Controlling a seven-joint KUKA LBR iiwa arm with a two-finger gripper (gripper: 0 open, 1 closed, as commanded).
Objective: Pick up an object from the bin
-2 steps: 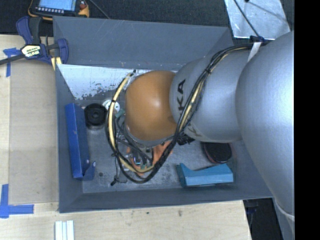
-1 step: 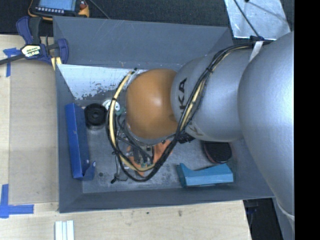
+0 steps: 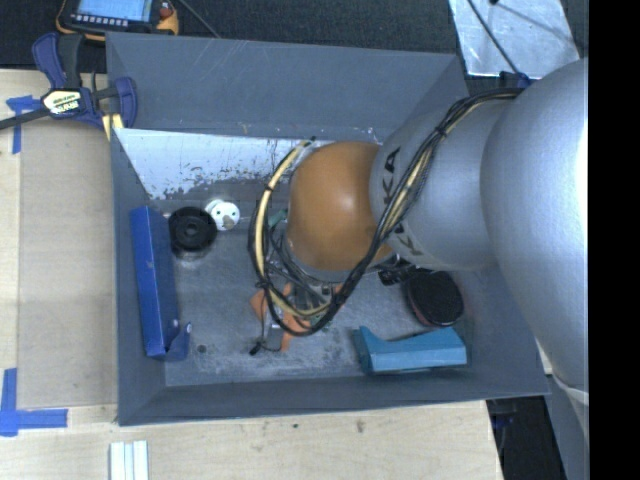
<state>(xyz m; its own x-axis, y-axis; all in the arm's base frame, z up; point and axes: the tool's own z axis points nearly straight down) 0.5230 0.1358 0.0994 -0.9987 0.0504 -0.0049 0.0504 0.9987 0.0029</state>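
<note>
Gripper (image 3: 268, 333) low mid-bin (image 3: 300, 88), between 1 long blue bar (image 3: 150, 278) and 1 blue wedge (image 3: 410, 351); whether it is open cannot be told.

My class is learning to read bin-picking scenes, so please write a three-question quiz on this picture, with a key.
1. True or false: the long blue bar lies along the left wall of the bin.
2. What lies right beside the small white piece? A) a black round cap B) a red ball C) a green cup
3. What colour is the block in the lower right corner of the picture?

Key: 1 true; 2 A; 3 light blue.
</note>
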